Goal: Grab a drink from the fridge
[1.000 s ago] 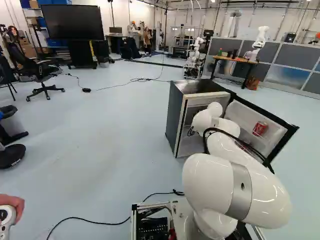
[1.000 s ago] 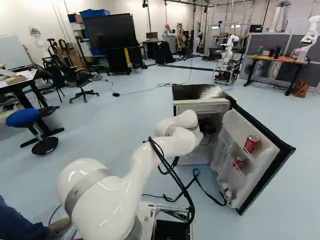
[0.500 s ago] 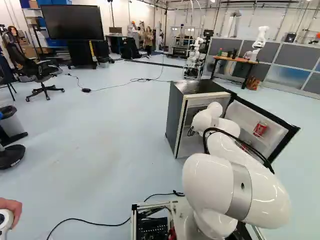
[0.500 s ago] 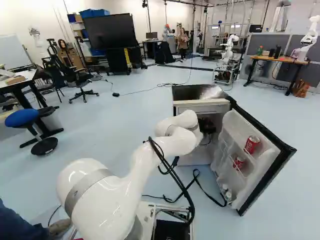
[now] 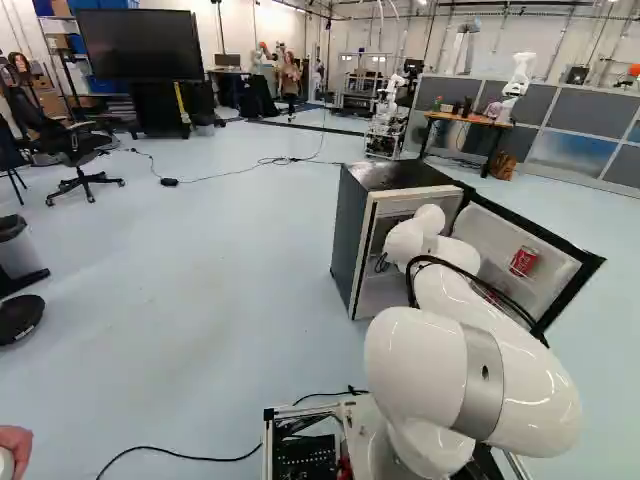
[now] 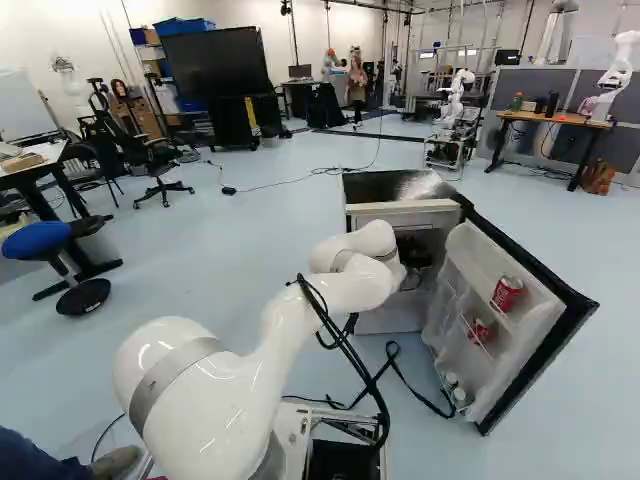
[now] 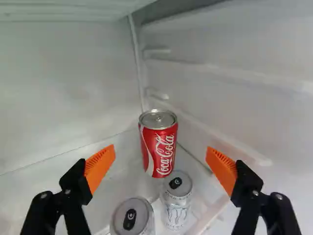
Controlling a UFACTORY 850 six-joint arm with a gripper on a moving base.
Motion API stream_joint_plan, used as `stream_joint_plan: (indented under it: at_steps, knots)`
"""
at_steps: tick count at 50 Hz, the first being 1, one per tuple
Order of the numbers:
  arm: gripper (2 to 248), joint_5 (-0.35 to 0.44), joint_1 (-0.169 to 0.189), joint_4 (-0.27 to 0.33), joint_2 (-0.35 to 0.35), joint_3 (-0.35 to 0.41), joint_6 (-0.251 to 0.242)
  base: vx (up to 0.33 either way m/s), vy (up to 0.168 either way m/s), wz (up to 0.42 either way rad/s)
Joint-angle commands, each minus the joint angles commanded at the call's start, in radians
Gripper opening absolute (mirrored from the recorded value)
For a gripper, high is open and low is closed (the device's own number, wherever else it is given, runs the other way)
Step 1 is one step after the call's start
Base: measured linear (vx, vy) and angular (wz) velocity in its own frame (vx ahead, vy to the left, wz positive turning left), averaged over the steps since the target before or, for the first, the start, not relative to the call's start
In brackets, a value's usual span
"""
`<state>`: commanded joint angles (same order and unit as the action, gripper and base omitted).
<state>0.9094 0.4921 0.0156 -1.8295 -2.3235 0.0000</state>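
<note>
The orange-padded black fingers (image 7: 160, 169) stand wide apart. Ahead, the red cylindrical can (image 7: 159, 143) stands in the white-lined fridge's (image 7: 63, 73) back corner, behind two silver cans (image 7: 176, 199) (image 7: 133, 218). Approaching it should mean straddling its body evenly, clearing the silver tops, then closing gently.

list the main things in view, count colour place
fridge: 1, dark, ahead
fridge door: 1, white inside, swung open
cans: 3, red, one inside fridge, two in door
other cans: 2, silver, inside, by the red one
screen: 1, black, far left
office chair: 1, black, near screen
stool: 1, blue, left
tables: 2, orange far right, white left
another robot: 2, white, near orange table
arm: 1, white, reaching into fridge
claw: 1, black-orange, inside, open
</note>
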Motion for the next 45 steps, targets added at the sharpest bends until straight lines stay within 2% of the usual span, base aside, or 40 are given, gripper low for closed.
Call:
stream_joint_plan:
  at_steps: [45]
  knots:
    - [247,0.0,0.0,0.0,0.0,0.0,0.0,0.021,0.007,-0.001]
